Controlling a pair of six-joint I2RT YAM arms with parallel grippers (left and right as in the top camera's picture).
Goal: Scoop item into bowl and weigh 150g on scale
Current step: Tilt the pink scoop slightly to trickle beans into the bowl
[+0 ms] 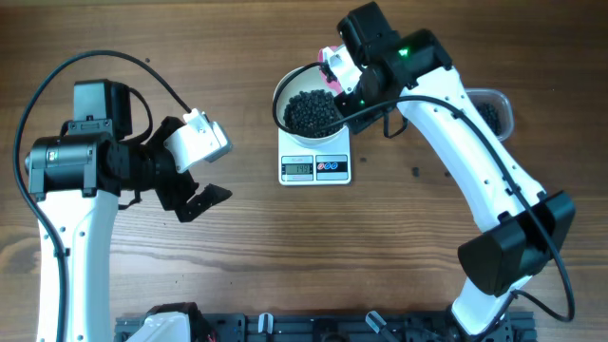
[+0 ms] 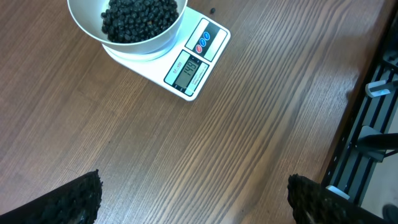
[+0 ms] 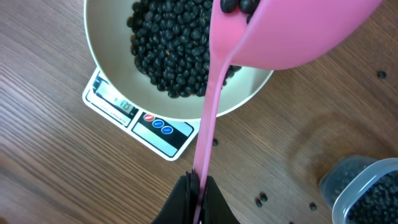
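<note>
Right wrist: pink scoop (image 3: 273,37), handle toward fingers (image 3: 179,202)

The digits on the scale (image 2: 198,56) are readable in the left wrist view. The bowl (image 2: 87,28) and the pink scoop (image 3: 292,31) run off the top edges of the wrist views, and the right arm (image 1: 465,133) covers part of the tub (image 1: 502,106) from overhead.

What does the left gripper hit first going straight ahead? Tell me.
Likely the bare brown wooden tabletop: the open left gripper tilts down at it, the flat white rectangular scale lying farther ahead.
</note>
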